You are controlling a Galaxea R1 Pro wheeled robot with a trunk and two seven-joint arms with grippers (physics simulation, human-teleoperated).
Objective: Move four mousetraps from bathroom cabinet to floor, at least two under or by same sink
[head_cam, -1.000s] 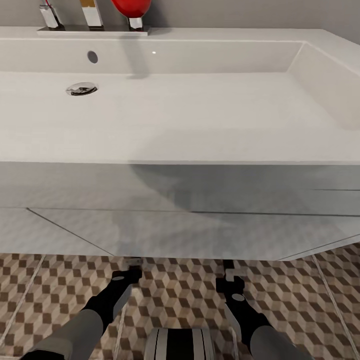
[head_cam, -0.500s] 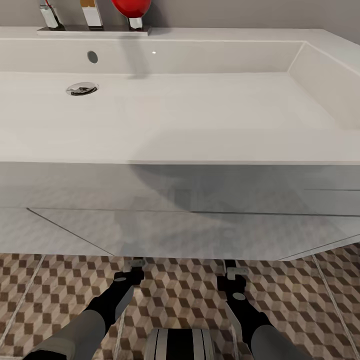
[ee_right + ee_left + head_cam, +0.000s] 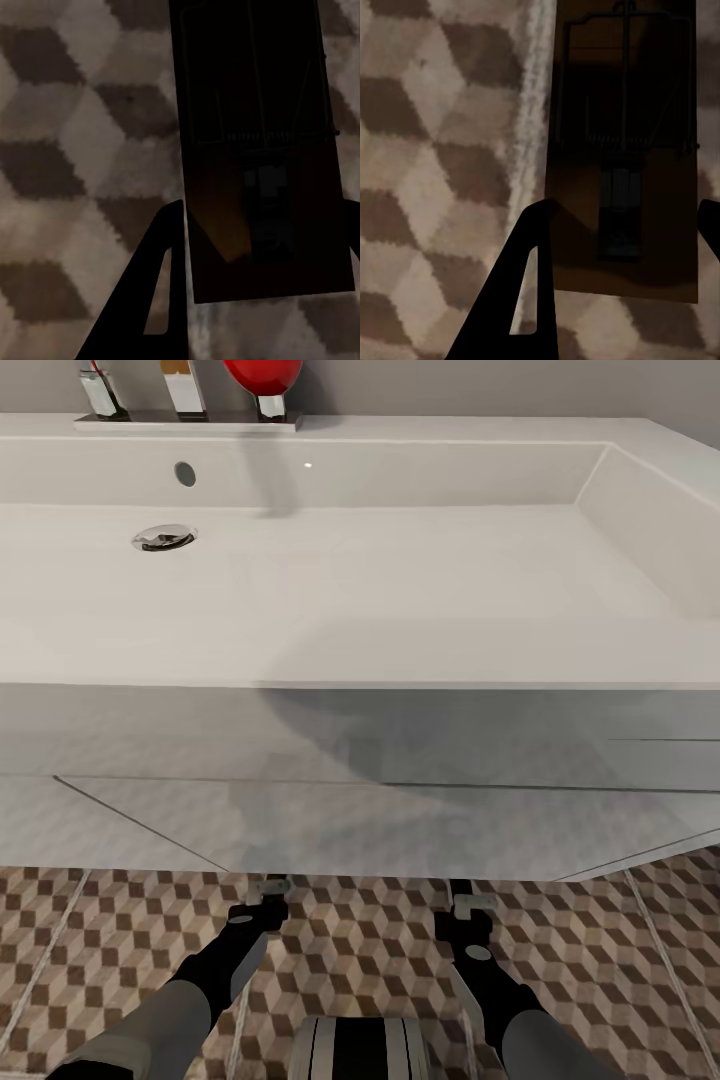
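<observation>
In the left wrist view a tan mousetrap (image 3: 622, 150) with dark wire sits between the fingers of my left gripper (image 3: 622, 206), both touching its long edges, just above the cube-pattern floor (image 3: 450, 150). The right wrist view has a second mousetrap (image 3: 255, 150), darker in shadow, held the same way by my right gripper (image 3: 262, 206). From the head, both grippers (image 3: 268, 888) (image 3: 470, 908) reach low under the front edge of the white vanity (image 3: 400, 820) that carries the wide sink (image 3: 400, 590). The cabinet is in view.
A chrome tap (image 3: 185, 390) and a red object (image 3: 262, 372) stand at the back of the basin. The vanity's underside hangs close over both arms. Patterned floor (image 3: 350, 940) lies open between the arms. My base (image 3: 360, 1050) is at the bottom edge.
Both grippers edged slightly between one second and half a second ago. Since then nothing has moved.
</observation>
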